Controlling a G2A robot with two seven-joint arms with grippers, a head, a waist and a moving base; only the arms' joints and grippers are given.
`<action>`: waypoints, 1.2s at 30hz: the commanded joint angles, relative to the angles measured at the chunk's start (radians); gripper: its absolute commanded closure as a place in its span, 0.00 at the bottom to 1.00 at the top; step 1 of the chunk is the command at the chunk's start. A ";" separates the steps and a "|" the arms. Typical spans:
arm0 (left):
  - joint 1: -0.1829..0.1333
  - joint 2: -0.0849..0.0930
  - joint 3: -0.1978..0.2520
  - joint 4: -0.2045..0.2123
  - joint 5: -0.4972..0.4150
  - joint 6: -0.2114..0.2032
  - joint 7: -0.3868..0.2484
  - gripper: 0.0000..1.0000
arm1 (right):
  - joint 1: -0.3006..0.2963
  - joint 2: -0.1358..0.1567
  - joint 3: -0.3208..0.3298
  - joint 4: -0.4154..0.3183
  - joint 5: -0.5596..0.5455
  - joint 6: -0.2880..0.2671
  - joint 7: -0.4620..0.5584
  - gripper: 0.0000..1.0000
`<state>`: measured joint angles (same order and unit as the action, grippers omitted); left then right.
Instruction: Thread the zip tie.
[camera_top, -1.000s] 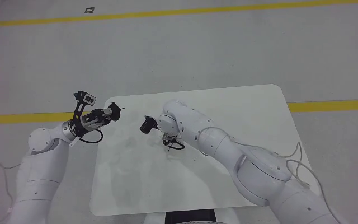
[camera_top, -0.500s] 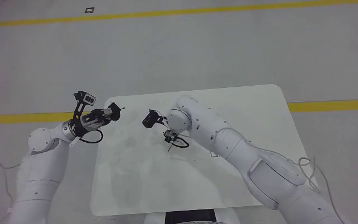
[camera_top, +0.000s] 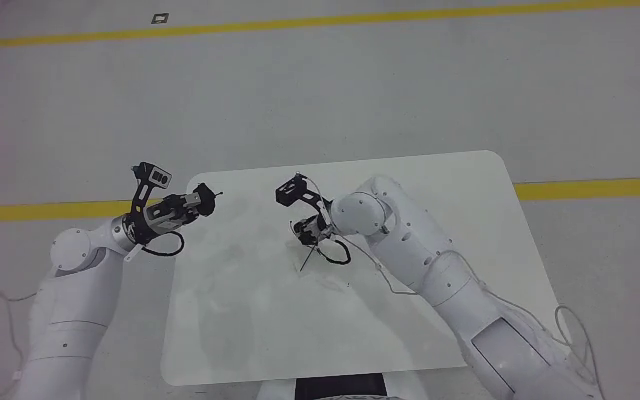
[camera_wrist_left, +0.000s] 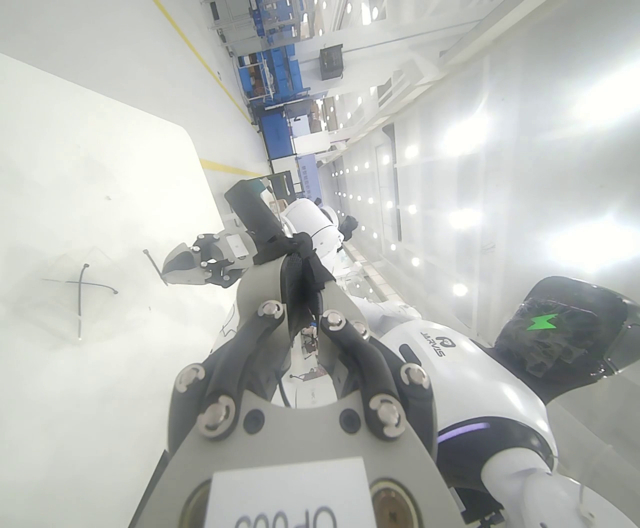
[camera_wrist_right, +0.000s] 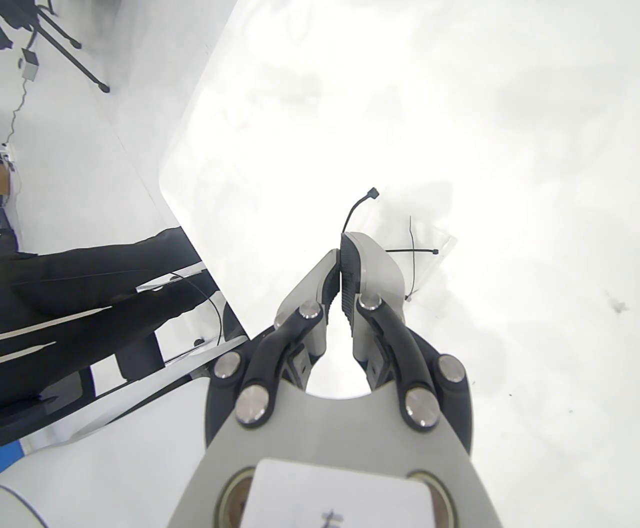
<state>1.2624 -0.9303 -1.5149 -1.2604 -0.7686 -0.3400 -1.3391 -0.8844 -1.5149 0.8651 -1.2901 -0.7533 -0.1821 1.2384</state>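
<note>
Right gripper (camera_wrist_right: 341, 262) is pinched all the way closed on one black zip tie (camera_wrist_right: 352, 210), the only one in hand. A short curved bit pokes out past the fingertips and ends in the little square head. In the top view the tail sticks out the other side of the fingers.

Just beyond the tips and a bit to one side, two loose zip ties (camera_wrist_right: 411, 250) lie crossed over each other on one clear plastic sheet (camera_wrist_right: 445, 242). They're flat on the table (camera_wrist_right: 475, 90) and not touching the gripper. So three ties total.

Left gripper (camera_top: 207, 198) sits well apart from the right one, over by the table's corner, fingers pressed together. A thin dark bit sticks out of its tip, can't tell what it is.
</note>
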 joint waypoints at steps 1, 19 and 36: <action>0.000 0.000 0.000 0.000 0.000 0.000 0.000 1.00 | 0.000 0.000 0.000 0.000 0.000 0.000 0.000 1.00; 0.000 0.000 0.000 0.000 0.000 0.000 0.000 1.00 | -0.162 0.034 0.194 -0.168 0.245 0.008 -0.297 1.00; 0.000 0.000 0.000 0.000 0.000 0.000 0.000 1.00 | -0.219 0.034 0.225 -0.212 0.447 0.058 -0.463 1.00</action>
<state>1.2624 -0.9303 -1.5149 -1.2604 -0.7686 -0.3400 -1.3391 -1.1031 -1.4808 1.0900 -1.5024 -0.3064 -0.1245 0.7749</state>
